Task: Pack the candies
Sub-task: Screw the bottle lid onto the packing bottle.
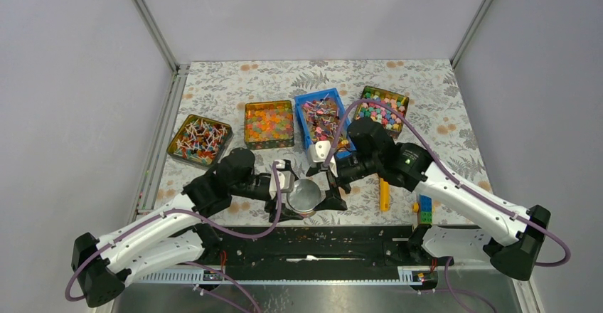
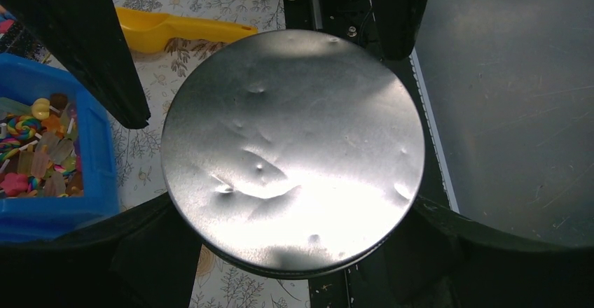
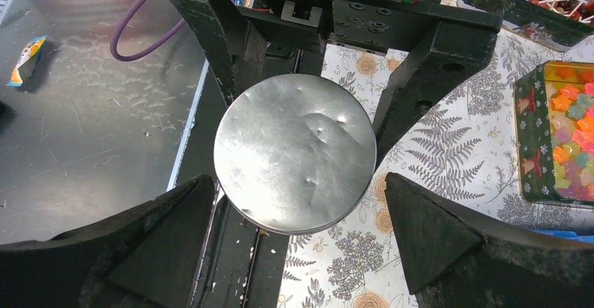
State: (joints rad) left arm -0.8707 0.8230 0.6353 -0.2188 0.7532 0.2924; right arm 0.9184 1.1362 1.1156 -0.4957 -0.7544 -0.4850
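Candies (image 1: 323, 117) lie heaped in the blue bin (image 2: 98, 161), up the worktop (image 1: 235, 78) just behind the round tin (image 1: 306, 195), and none is in my grasp yet. Left fingers (image 3: 228, 38) clamp the round tin by its sides; right fingers (image 3: 448, 252) stand spread wide astride it, touching nothing. The tin looks stiff, thin, dented and slick, so its closed top wants a grip at the edge. The sweets I judge featherweight, smooth and slippery without wrappers, apt to squirt out: pinch one across its body, or use the yellow scoop (image 2: 175, 29).
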